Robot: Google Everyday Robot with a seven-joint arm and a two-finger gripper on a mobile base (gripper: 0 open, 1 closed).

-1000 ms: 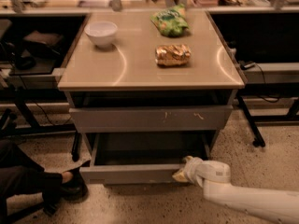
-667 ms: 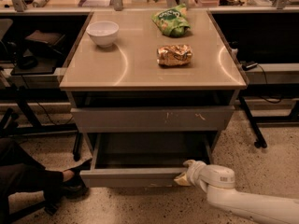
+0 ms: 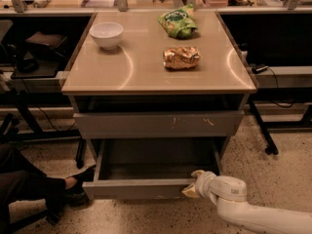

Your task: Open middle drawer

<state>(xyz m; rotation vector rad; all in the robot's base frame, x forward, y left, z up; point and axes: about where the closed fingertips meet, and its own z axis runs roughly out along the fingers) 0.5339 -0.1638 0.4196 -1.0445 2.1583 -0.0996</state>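
Grey cabinet with a tan, glossy worktop (image 3: 146, 74), seen from in front and above. On the worktop: a small white round bowl (image 3: 106, 34) near the back left corner; a crinkled green snack bag (image 3: 178, 22) at the back, right of centre; and a shiny gold-brown foil packet (image 3: 181, 57) in front of the green bag and well apart from the bowl.

Below the worktop, the larger grey drawer front with pale scratch marks (image 3: 158, 125) sits closed. Beneath it, the middle drawer (image 3: 139, 189), a wide, shallow grey drawer with a plain flat front, stands pulled out towards the viewer. Its dark interior is exposed, and nothing can be made out inside it.

The robot's white, rounded arm (image 3: 253, 213) enters from the lower right corner. The tool (image 3: 193, 185) at its end meets the right end of the middle drawer's front, at the upper edge. The tool is shut; whether it is clamped on the front cannot be told.

At lower left, a person's leg in dark trousers with a dark shoe (image 3: 73, 189) rests on the speckled floor (image 3: 282, 169), the shoe just beside the drawer's left corner.
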